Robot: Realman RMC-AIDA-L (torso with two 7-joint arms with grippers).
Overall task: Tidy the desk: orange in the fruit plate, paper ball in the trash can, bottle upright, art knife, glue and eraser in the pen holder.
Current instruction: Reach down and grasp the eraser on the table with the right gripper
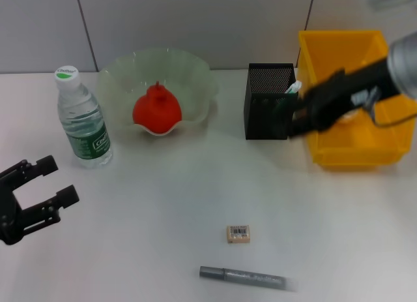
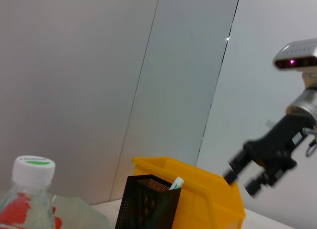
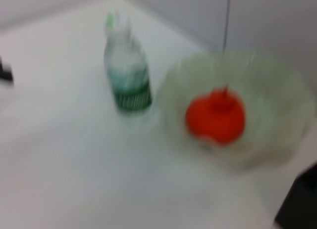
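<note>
The orange (image 1: pixel 156 106) lies in the pale green fruit plate (image 1: pixel 195 74); both also show in the right wrist view, orange (image 3: pixel 215 115) and plate (image 3: pixel 292 90). The bottle (image 1: pixel 83 119) stands upright at the left. A white-and-green glue stick (image 1: pixel 293 88) pokes out of the black mesh pen holder (image 1: pixel 268 101). The eraser (image 1: pixel 238 234) and the grey art knife (image 1: pixel 242 276) lie on the near desk. My right gripper (image 1: pixel 294 115) hovers open and empty beside the pen holder, in front of the yellow trash can (image 1: pixel 345 155). My left gripper (image 1: pixel 58 180) hovers open at the near left. The paper ball is partly in view in the trash can.
The left wrist view shows the bottle cap (image 2: pixel 33 169), the pen holder (image 2: pixel 148 202), the yellow bin (image 2: pixel 208 189) and the right gripper (image 2: pixel 241 183) above the bin. Grey wall panels close off the back of the white desk (image 1: pixel 163 197).
</note>
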